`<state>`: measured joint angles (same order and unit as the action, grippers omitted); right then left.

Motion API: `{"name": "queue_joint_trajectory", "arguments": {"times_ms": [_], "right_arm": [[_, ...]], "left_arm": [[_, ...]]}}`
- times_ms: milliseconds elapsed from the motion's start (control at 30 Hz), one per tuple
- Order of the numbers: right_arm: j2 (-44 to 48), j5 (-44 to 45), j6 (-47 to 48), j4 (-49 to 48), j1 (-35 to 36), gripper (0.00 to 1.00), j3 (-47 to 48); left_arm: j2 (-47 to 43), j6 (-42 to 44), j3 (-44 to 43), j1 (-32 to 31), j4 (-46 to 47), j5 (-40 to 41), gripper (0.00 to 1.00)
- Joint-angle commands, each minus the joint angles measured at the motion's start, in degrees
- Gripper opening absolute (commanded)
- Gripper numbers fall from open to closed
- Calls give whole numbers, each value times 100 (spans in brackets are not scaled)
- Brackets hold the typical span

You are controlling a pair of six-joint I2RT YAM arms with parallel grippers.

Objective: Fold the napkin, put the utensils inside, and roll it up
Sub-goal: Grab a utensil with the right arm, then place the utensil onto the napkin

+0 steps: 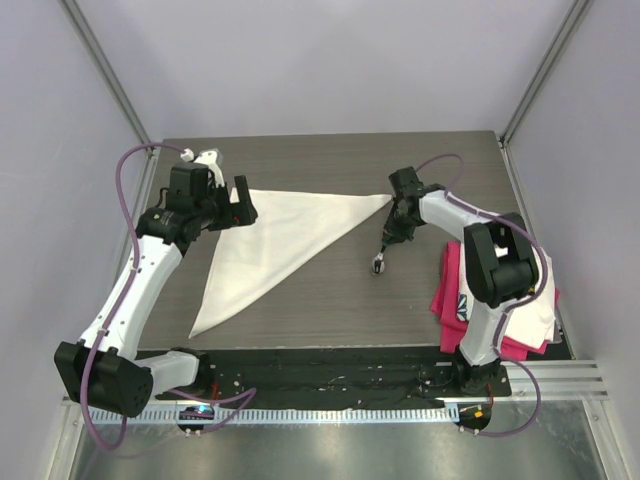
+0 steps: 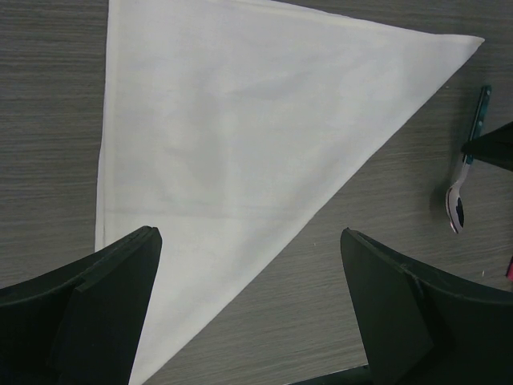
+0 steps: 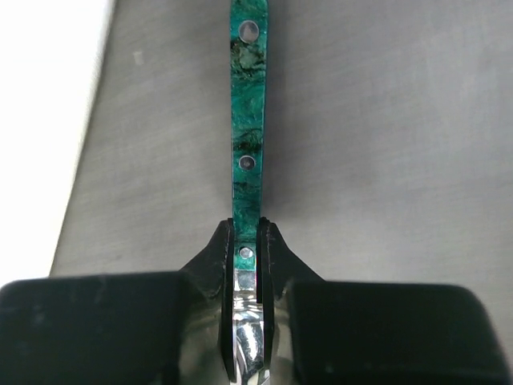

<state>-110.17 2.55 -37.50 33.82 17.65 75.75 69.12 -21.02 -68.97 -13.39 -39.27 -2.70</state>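
Note:
The napkin (image 1: pixel 270 240) lies flat on the dark wood table, folded into a cream-white triangle; it also shows in the left wrist view (image 2: pixel 240 136) and at the left edge of the right wrist view (image 3: pixel 40 120). My left gripper (image 1: pixel 230 205) is open and empty over the napkin's far-left corner (image 2: pixel 248 233). My right gripper (image 1: pixel 397 228) is shut on the spoon (image 3: pixel 247 136) where the teal handle meets the silver neck (image 3: pixel 248 233). The spoon's bowl (image 1: pixel 378 264) points toward the near edge, just in front of the napkin's right tip. The spoon also shows in the left wrist view (image 2: pixel 457 204).
A pink cloth (image 1: pixel 448 290) with a folded white cloth (image 1: pixel 535 300) on it lies at the table's right edge, beside the right arm's base. Grey walls close in the table at the back and both sides.

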Motion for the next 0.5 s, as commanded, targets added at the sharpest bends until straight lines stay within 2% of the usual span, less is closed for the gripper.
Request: {"name": "queue_joint_trajectory", "arguments": {"times_ms": [0,33,167,300,467], "right_arm": [[1312,-123,-1161,-874,404,1,-481],[1427,-44,-1677,-1051,510,1,-638],[1569,325,-2726,-1931,1222,1,-755],[1052,992,-3500,-2370,2082,1,-378],[261,1380,-4185,-2521,2734,1,308]], "left_arm": [[-180,-60,-161,-15,121,-64,100],[-180,-61,-152,-15,112,-55,100],[-215,-78,-143,-15,130,-38,100],[-346,-78,-117,-15,165,128,100],[-470,-34,-90,-23,191,391,100]]}}
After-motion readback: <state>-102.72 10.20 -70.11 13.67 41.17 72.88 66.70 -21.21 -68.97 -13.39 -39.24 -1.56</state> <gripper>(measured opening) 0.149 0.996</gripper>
